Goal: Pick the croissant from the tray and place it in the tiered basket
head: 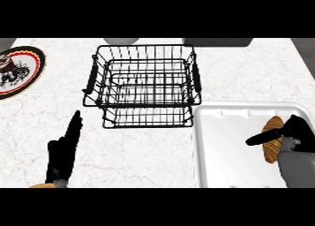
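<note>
**Right hand on the croissant in the tray**

Near left: left hand (62, 152), fingers straight and together, resting over the counter (140, 150). Near right: white tray (218, 145) holding the croissant (272, 145); right hand (296, 134) curled round it, thumb across the pastry. Centre, farther: black wire basket (145, 86). Far left: patterned plate (13, 70).

The croissant (272, 140) is a golden-brown, elongated pastry lying lengthwise in the white tray (218, 145), close to its right wall; part of it is covered. The tray is a shallow rectangle with rounded corners and a raised rim, resting at the right of the view. Just to its upper left, touching or nearly touching its corner, stands the black wire tiered basket (143, 86), upright, with side handles and nothing inside.
</note>
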You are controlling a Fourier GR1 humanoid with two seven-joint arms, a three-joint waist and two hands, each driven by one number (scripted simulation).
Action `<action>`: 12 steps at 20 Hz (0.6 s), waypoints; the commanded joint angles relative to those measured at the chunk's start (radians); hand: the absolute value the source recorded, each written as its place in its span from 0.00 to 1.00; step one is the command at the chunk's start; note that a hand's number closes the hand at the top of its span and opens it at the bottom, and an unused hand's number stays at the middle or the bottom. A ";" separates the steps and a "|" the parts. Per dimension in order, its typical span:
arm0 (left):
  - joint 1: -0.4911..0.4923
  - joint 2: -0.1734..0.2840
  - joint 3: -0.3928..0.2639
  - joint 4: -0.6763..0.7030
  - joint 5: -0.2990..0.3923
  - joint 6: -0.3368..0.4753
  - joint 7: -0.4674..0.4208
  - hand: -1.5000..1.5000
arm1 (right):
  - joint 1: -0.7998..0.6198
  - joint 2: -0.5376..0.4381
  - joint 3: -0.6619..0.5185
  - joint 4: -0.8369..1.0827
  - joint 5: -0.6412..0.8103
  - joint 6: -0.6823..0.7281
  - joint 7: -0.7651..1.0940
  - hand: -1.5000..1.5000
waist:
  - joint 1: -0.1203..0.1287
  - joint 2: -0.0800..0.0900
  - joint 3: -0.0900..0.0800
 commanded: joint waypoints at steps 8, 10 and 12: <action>0.015 -0.021 0.000 -0.035 -0.021 0.004 0.065 0.50 | -0.063 0.045 -0.088 0.123 0.065 0.012 0.096 1.00 | 0.006 0.005 -0.003; -0.021 -0.032 0.035 0.066 -0.021 -0.031 -0.005 0.50 | 0.022 0.052 -0.077 0.036 0.061 0.045 0.053 1.00 | -0.006 0.004 -0.004; 0.035 -0.025 0.045 0.061 0.002 -0.055 -0.019 0.50 | -0.031 0.062 -0.082 0.080 0.091 0.019 0.036 1.00 | 0.001 0.005 -0.004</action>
